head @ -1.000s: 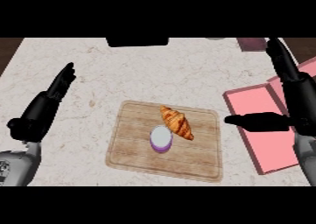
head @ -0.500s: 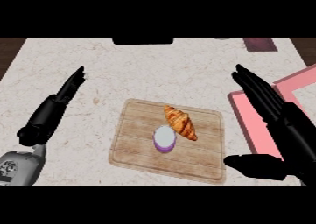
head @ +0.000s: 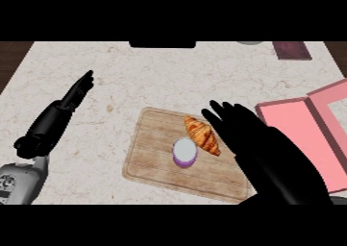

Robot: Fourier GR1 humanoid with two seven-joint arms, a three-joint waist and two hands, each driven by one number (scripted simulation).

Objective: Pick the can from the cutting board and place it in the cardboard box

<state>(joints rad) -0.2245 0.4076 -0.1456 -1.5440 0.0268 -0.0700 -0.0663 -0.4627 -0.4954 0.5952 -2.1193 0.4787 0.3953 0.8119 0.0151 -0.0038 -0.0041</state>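
Note:
A purple can (head: 184, 152) with a pale lid stands upright near the middle of the wooden cutting board (head: 156, 163). A croissant (head: 201, 135) lies just right of it on the board. My right hand (head: 265, 149) is open, fingers straight, hovering over the board's right part, its fingertips close to the croissant and a little right of the can. It holds nothing. The pink cardboard box (head: 303, 129) lies open at the right edge, partly hidden by that hand. My left hand (head: 59, 115) rests open at the left, off the board.
A dark block (head: 162, 44) sits at the counter's far edge, and a dark reddish object (head: 291, 49) lies at the far right. The marble counter (head: 147, 77) ends in dark wood at the left.
My right hand has swung left from over the box to above the board's right side, nearing the can. The left hand has shifted slightly. Can and croissant have not moved.

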